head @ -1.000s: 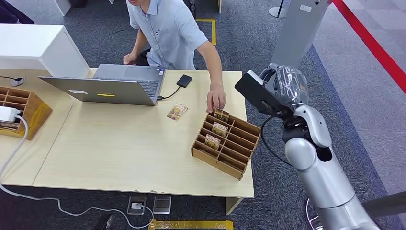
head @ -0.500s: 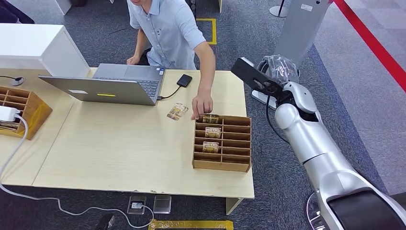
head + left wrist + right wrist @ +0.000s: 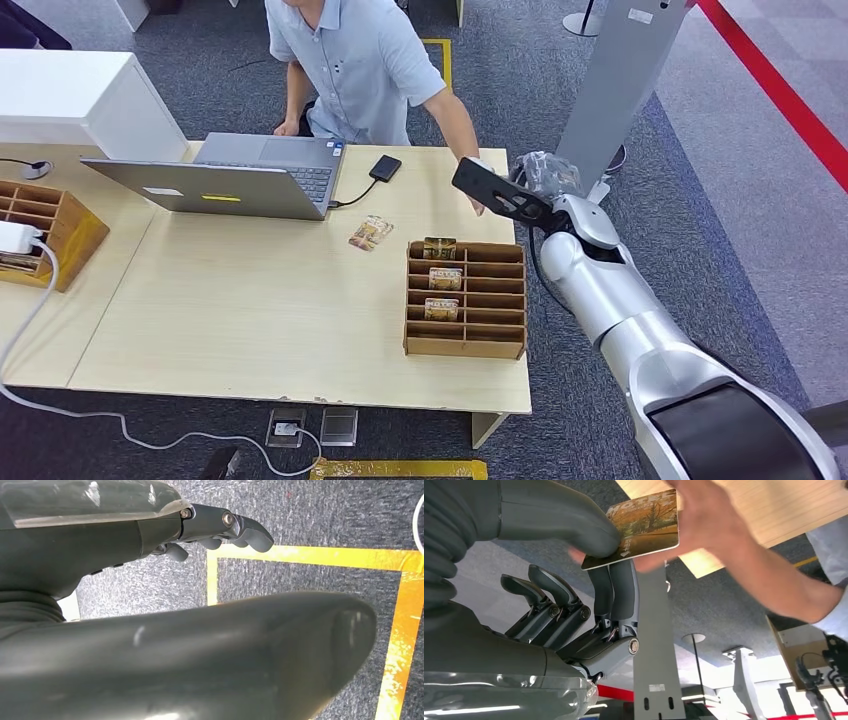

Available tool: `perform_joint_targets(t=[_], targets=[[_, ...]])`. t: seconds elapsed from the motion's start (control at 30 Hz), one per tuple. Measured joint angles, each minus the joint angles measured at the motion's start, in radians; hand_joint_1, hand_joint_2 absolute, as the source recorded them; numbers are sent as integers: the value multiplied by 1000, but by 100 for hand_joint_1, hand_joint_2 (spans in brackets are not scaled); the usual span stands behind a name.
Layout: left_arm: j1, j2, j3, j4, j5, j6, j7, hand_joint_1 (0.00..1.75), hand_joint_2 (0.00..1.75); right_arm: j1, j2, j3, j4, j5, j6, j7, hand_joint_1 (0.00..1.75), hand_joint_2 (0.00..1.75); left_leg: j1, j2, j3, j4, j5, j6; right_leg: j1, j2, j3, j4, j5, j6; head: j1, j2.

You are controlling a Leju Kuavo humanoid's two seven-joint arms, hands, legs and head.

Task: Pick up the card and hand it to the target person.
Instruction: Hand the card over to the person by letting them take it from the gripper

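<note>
— Where is the card [image 3: 640, 526] found at this moment?

— It is pinched in the right hand [image 3: 574, 580], between the thick thumb and two dark fingers [image 3: 616, 595], with the other fingers curled apart from it. In the head view the right hand [image 3: 545, 175] is seen raised just beyond the far right corner of the table [image 3: 260, 320], beside the person [image 3: 365, 65].

— And which way does the card lie from the fingers?

— One short end is clamped; the long axis runs outward from the fingertips toward the person's hand [image 3: 711, 527], which is spread just behind the free end and looks to be touching it or nearly so. Whether it is already gripped by the person cannot be told.

— How is the card described?

— A thin, flat rectangle with rounded corners, printed in orange-brown autumn tones with pale lettering and a dark band along one edge. Similar cards are stood in the wooden organizer [image 3: 465, 300].

— What of the other arm?

— The left hand [image 3: 215, 527] is hung over carpet and yellow floor tape, fingers loosely bent and nothing held. The handover is judged to be the right hand's alone, with release called for once the card is taken.
</note>
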Motion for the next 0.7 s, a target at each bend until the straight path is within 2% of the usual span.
perform_joint_targets(t=[0.47,0.6,0.7], targets=[[1,0,0,0,10,7,-6,0,0,-52,79,18,56,5,-46,-91,175,175,0,0,0,0,0,0,0,0,0,0,0,0,0,0],[1,0,0,0,12,7,-6,0,0,-60,99,23,64,6,-47,-93,0,175,0,0,0,0,0,0,0,0,0,0,0,0,0,0],[1,0,0,0,13,4,-5,0,0,-62,108,31,71,10,-46,-93,0,175,0,0,0,0,0,0,0,0,0,0,0,0,0,0]])
